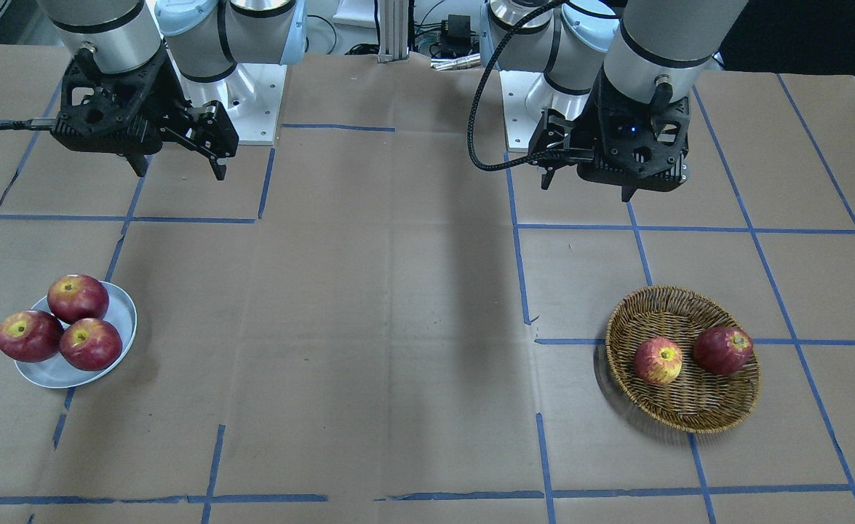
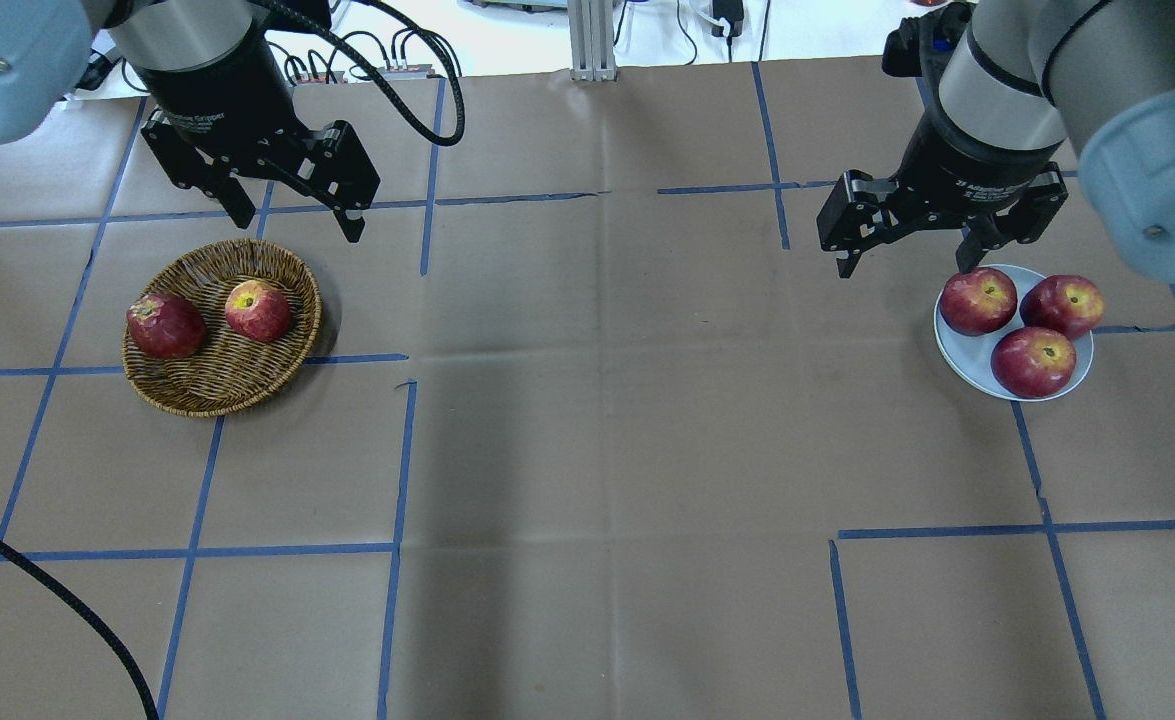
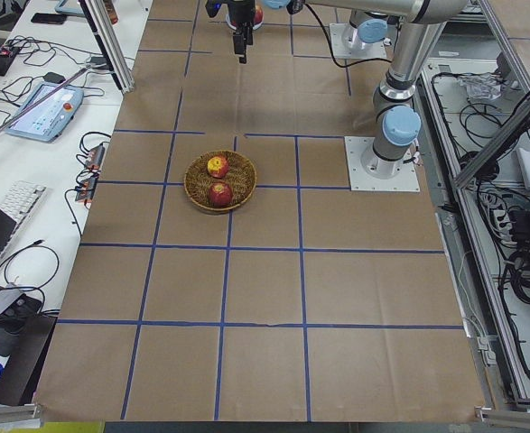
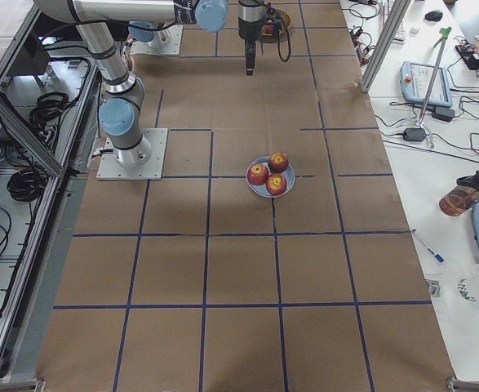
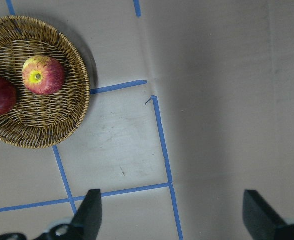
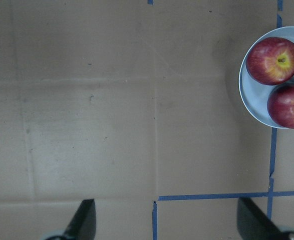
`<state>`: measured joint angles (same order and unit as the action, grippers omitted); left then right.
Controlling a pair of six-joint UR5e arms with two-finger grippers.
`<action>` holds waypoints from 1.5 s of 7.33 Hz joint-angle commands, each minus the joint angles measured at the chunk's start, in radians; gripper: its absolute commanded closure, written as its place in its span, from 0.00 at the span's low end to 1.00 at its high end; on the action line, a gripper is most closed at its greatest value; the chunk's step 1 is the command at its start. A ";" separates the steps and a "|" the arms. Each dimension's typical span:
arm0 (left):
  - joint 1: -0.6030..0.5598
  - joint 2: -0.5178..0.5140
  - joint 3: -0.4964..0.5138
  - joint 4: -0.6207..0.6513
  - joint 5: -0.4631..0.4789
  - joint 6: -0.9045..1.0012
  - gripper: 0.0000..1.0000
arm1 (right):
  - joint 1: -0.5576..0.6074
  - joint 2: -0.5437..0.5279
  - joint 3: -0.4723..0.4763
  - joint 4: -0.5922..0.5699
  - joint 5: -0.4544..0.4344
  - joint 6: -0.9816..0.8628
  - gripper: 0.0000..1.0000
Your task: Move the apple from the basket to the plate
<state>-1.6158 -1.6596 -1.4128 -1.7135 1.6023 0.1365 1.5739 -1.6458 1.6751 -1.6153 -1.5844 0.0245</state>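
Red streaked with yellow-orange, the apple (image 2: 258,310) sits dimple up inside the wicker basket (image 2: 209,398), in the basket's right half as seen in the overhead view, at the left of that frame. A darker apple (image 2: 165,325) lies near it by the basket's left rim, and the two do not touch. The basket rests on a brown paper worktop (image 2: 607,420) crossed by blue tape lines (image 2: 406,470).

In the upper left of the overhead frame, the left gripper (image 2: 299,222) hovers over the worktop just beyond the basket's far rim. Its fingers are spread wide and hold nothing. In the left wrist view the fingers (image 5: 89,210) show at the bottom edge, far apart, with the basket and both apples in the upper left corner.

Well across the worktop, at the right of the overhead frame, lies the pale grey-blue plate (image 2: 959,358). It carries three red apples (image 2: 1032,360) clustered closely together. The right gripper (image 2: 905,265) hangs at the plate's upper left in that frame. Its fingers are also wide apart and empty, and one fingertip overlaps the plate's far rim in the picture. The right wrist view shows the plate at its right edge.
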 commanded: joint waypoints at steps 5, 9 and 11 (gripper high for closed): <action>0.097 0.008 -0.095 0.000 0.001 0.159 0.01 | 0.000 0.000 0.000 0.000 0.000 0.000 0.00; 0.284 -0.015 -0.260 0.225 -0.001 0.440 0.01 | 0.000 0.001 0.000 0.002 0.000 0.000 0.00; 0.320 -0.085 -0.293 0.365 -0.002 0.515 0.01 | 0.000 0.000 0.002 0.002 0.000 0.000 0.00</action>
<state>-1.3181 -1.6971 -1.6872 -1.4257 1.6007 0.6039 1.5739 -1.6449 1.6755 -1.6140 -1.5846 0.0246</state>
